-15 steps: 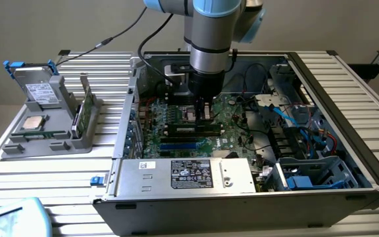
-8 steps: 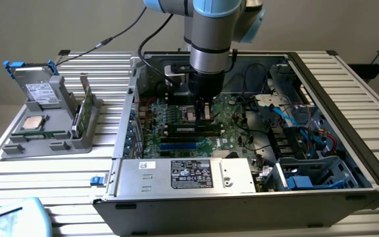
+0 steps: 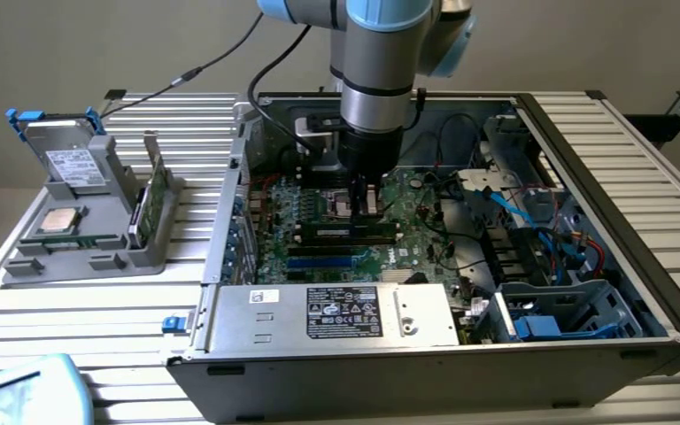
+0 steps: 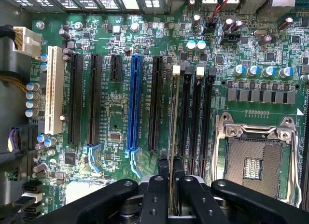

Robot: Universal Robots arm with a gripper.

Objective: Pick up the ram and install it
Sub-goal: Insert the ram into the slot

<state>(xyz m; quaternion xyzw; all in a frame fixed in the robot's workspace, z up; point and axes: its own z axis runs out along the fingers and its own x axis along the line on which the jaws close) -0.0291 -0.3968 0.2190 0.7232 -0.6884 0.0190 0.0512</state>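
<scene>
Step in hand: install, placing phase. The hand [image 4: 171, 162] is nearly closed, its two black fingers [image 4: 159, 185] pinching the ram [image 4: 171, 137], a long thin green circuit-board stick seen edge-on in the wrist view. The pick-up looks done.

Where the ram is: inside the open black PC case [image 3: 623, 177], over the green motherboard [image 4: 111, 122], running along the first of the long black memory slots [image 4: 193, 118] w/ white end latches. That slot lies btwn the long black expansion slot [image 4: 157, 103] and the square silver CPU socket [image 4: 253, 159]. In the exterior view the hand [image 3: 364, 197] is low over the board, just behind the silver power-supply box [image 3: 340, 314].

What seating calls for, as I judge it: stick's lower edge lined up along the slot's full length, kept upright, both latches free, then a straight even push w/o tilt.

Hard to make out:
- Whether the ram's edge is touching the slot or just above it: can't tell.
- Near end of the stick is hidden by the fingers; chips and label don't show edge-on.
- Latch positions are unclear.
- In the exterior view the fingers cover only part of the stick.
- Another green stick [image 3: 151, 199] stands in the grey holder [image 3: 92, 252] on the slatted metal tabletop [image 3: 57, 319], well apart; type unclear.
</scene>
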